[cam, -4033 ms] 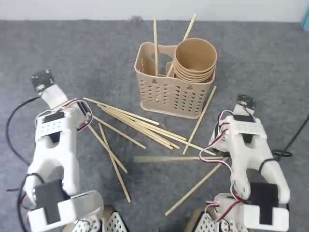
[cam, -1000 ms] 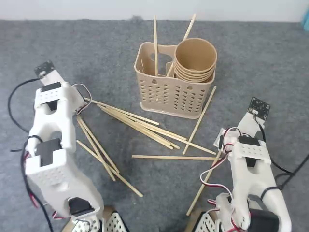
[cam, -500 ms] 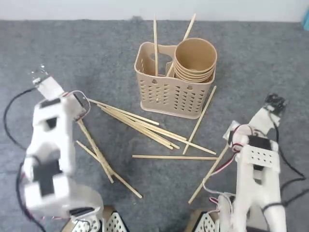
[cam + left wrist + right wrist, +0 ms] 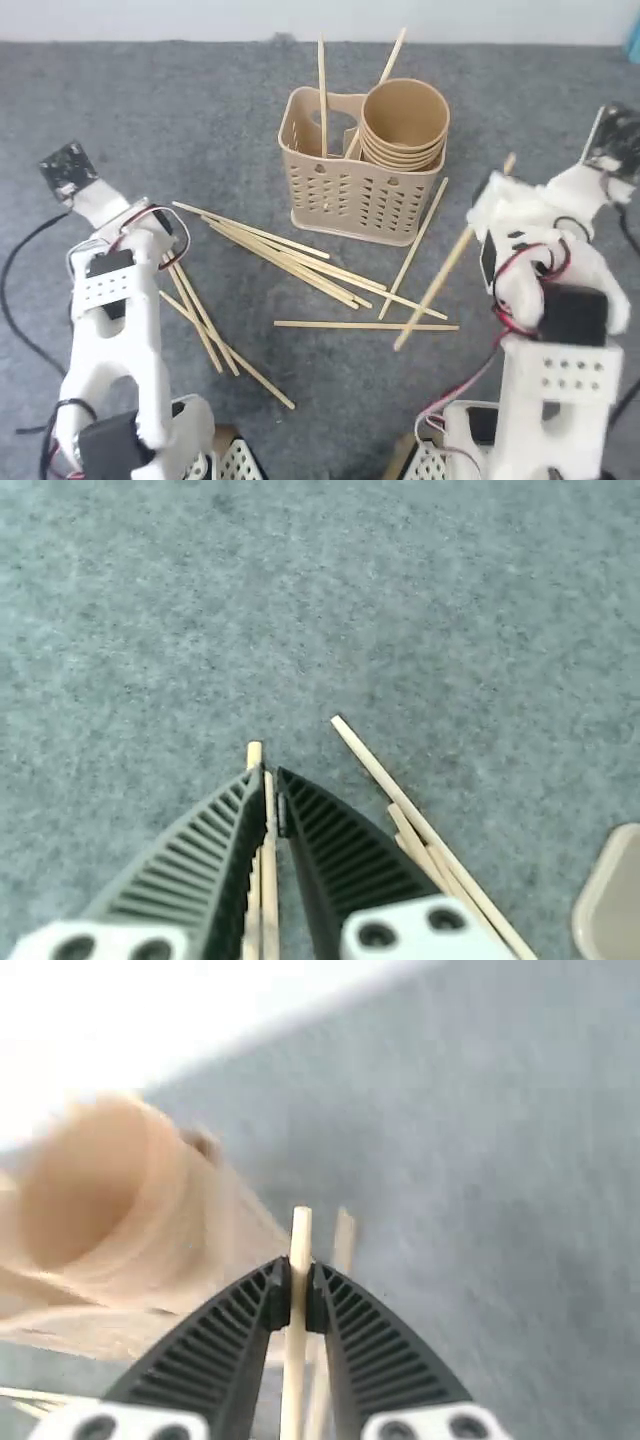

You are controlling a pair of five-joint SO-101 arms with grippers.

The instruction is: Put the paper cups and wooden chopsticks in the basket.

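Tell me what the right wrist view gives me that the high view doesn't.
Right wrist view adds: the right gripper shut on a chopstick, whose tip pokes past the fingertips. High view adds: the loose chopsticks on the carpet, two upright chopsticks in the basket, and the left arm. Shared: the held chopstick and the stacked paper cups.

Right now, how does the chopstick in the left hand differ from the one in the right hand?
The left chopstick, in the left hand, points at bare carpet beside loose chopsticks; the right chopstick, in the right hand, points toward the basket and cups. From above, the right chopstick slants beside the basket, while the left chopstick runs alongside other sticks by its arm. Both are plain wood, each clamped near one end.
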